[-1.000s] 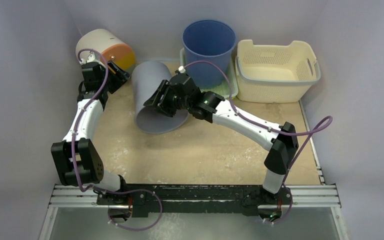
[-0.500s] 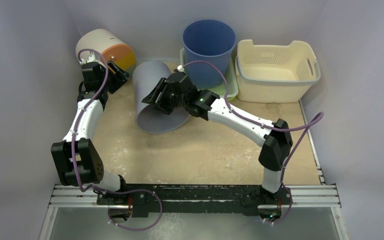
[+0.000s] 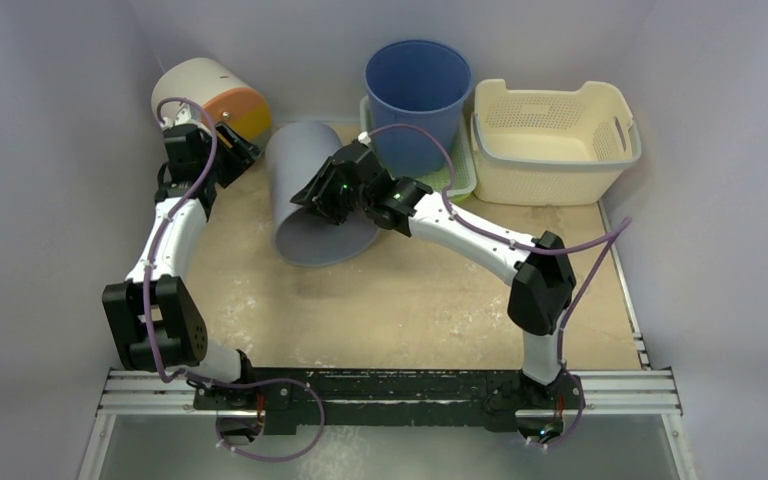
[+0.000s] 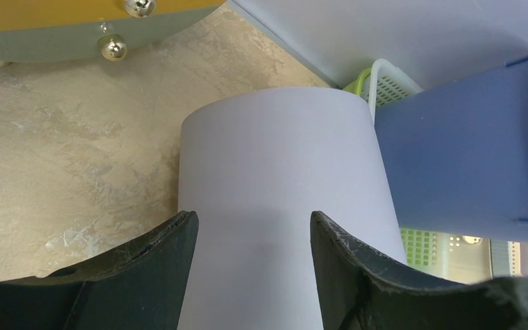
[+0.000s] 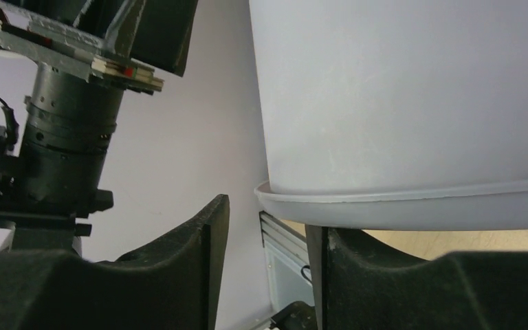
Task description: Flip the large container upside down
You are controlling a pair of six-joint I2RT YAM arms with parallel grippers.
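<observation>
The large container (image 3: 305, 215), a pale grey bin, lies tilted on the tan table with its open rim toward the arms. My right gripper (image 3: 318, 198) is over its rim on the right side. In the right wrist view the container's rim (image 5: 399, 206) crosses just above the right fingertip, and the right gripper (image 5: 268, 216) stands open with nothing clamped between its fingers. My left gripper (image 3: 237, 152) is open beside the bin's closed end. The left wrist view shows the grey wall (image 4: 275, 179) just beyond the open left gripper (image 4: 253, 214), apart from it.
A blue bucket (image 3: 418, 95) stands right behind the grey bin on a green tray (image 3: 463, 178). A cream slotted basket (image 3: 550, 125) sits at the back right. A white and orange drum (image 3: 205, 95) lies at the back left, close to the left gripper.
My right arm has pushed a little left and farther back along the grey bin's rim, and its jaws have narrowed slightly. The left arm and the bin have stayed put.
</observation>
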